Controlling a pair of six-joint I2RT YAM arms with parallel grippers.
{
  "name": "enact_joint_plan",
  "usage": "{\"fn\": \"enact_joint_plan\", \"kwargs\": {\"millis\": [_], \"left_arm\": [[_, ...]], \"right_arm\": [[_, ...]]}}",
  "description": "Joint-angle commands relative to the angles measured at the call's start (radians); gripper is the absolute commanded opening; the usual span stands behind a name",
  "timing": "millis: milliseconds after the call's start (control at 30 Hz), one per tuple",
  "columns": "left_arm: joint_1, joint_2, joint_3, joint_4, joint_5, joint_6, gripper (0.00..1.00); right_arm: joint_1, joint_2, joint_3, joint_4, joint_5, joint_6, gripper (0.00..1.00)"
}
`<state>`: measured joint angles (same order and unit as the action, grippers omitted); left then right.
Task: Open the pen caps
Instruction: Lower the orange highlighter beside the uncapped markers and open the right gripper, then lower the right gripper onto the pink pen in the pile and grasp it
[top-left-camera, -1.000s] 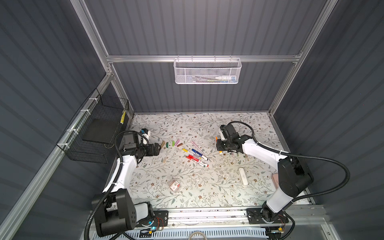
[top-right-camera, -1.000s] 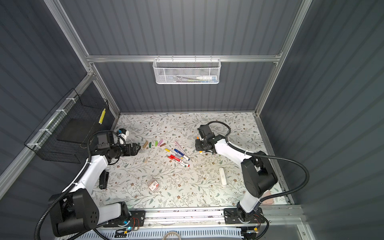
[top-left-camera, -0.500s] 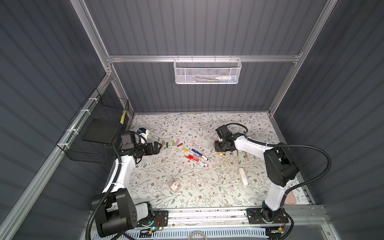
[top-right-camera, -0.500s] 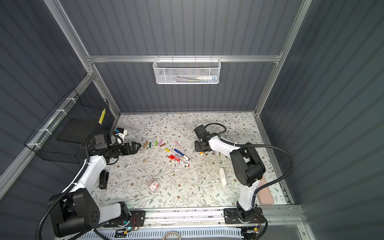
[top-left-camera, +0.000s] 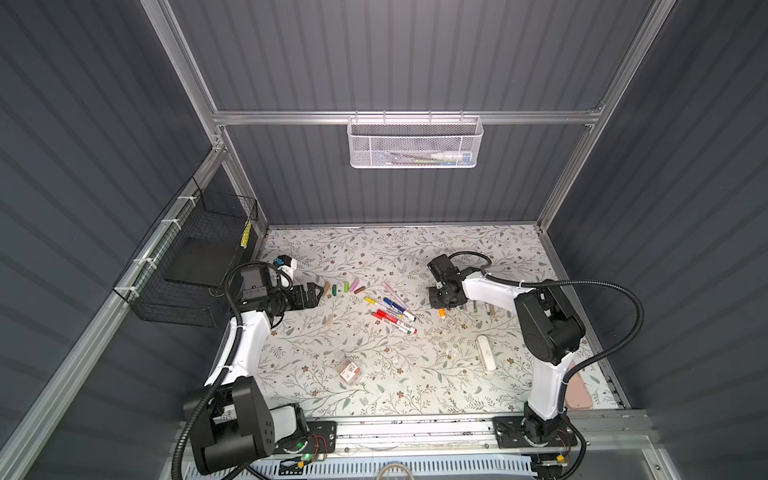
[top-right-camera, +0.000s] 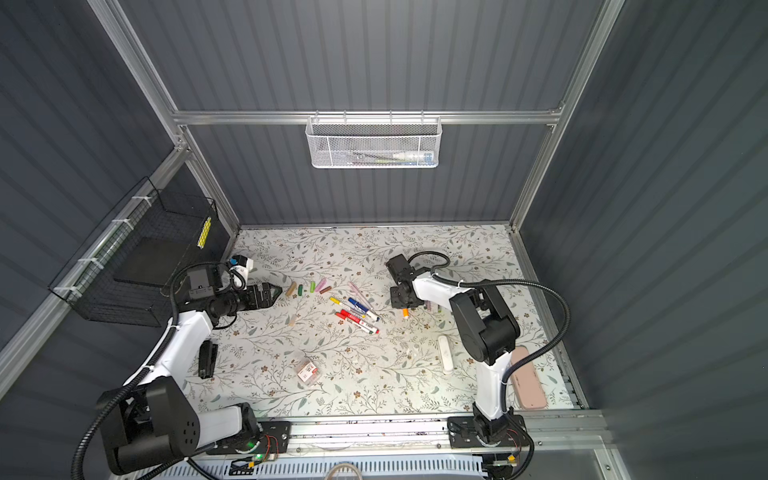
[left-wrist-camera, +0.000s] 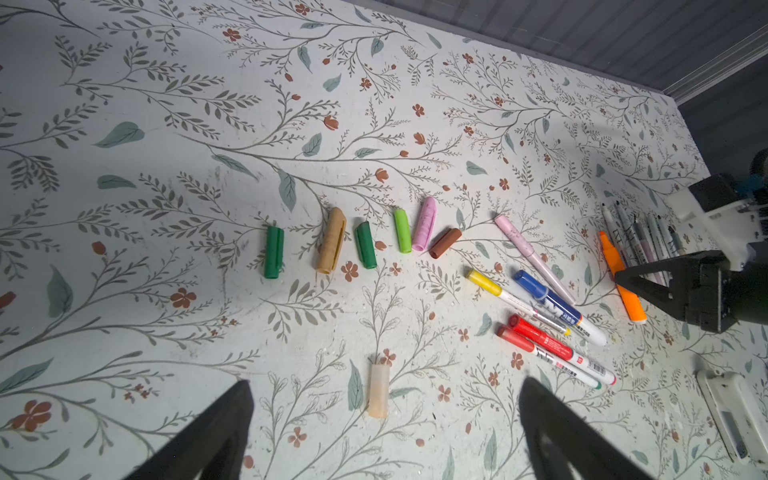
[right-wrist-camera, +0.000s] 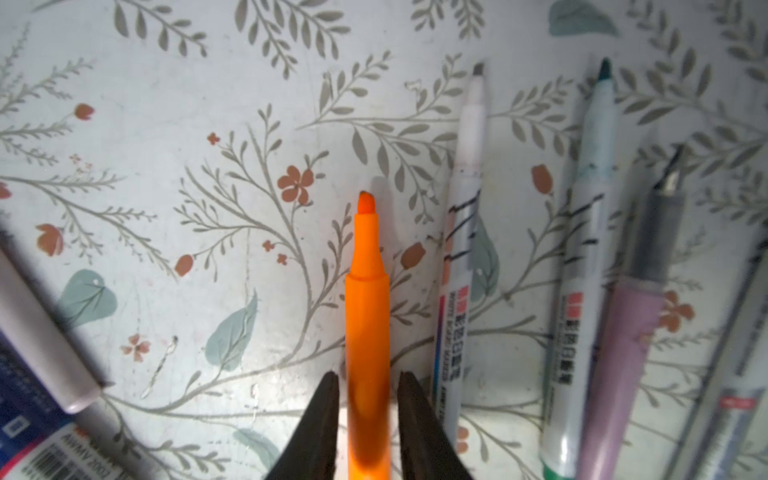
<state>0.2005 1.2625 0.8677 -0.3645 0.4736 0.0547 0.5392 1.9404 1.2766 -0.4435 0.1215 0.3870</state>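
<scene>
The left gripper (top-left-camera: 316, 292) hovers well above the floral table (top-left-camera: 374, 245) with its pincer spread wide and nothing between the fingers. Just ahead of it the loose pen caps (left-wrist-camera: 365, 245) lie in a row on the table: dark green, tan, dark green, light green, pink, brown. One pale cap (left-wrist-camera: 379, 390) sits apart, nearer the pincer.

The right gripper (right-wrist-camera: 368, 380) straddles an uncapped orange highlighter (right-wrist-camera: 368, 316), jaws narrow, with a sliver of gap showing on each side. Other uncapped pens (right-wrist-camera: 461, 232) lie beside it.

On the back wall a white mesh basket (top-left-camera: 361, 141) holds a few slim items (top-left-camera: 440, 156) along its bottom, too small to name. The black wire basket (top-left-camera: 166, 291) on the side wall holds a flat dark slab (top-left-camera: 199, 262). A small clear box (top-left-camera: 350, 370) with a red label and a white oblong case (top-left-camera: 486, 354) lie on the table; I cannot see what is inside either.
</scene>
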Motion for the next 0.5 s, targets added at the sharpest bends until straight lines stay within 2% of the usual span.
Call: {"fn": "enact_joint_plan", "kwargs": {"millis": [0,267,467], "left_arm": [[0.015,-0.008,-0.007,0.004,0.022,-0.017,1.0],[0.03,-0.023,-0.009,0.002,0.03,-0.023,1.0],[0.034,-0.025,-0.02,0.02,0.043,-0.027,1.0]], "right_arm": [[-0.003,-0.05,0.017,-0.029,0.027,-0.008,0.3],[0.01,-0.169,0.001,-0.037,0.006,-0.019,0.33],[0.052,-0.222,-0.003,0.031,-0.085,-0.052,0.37]]}}
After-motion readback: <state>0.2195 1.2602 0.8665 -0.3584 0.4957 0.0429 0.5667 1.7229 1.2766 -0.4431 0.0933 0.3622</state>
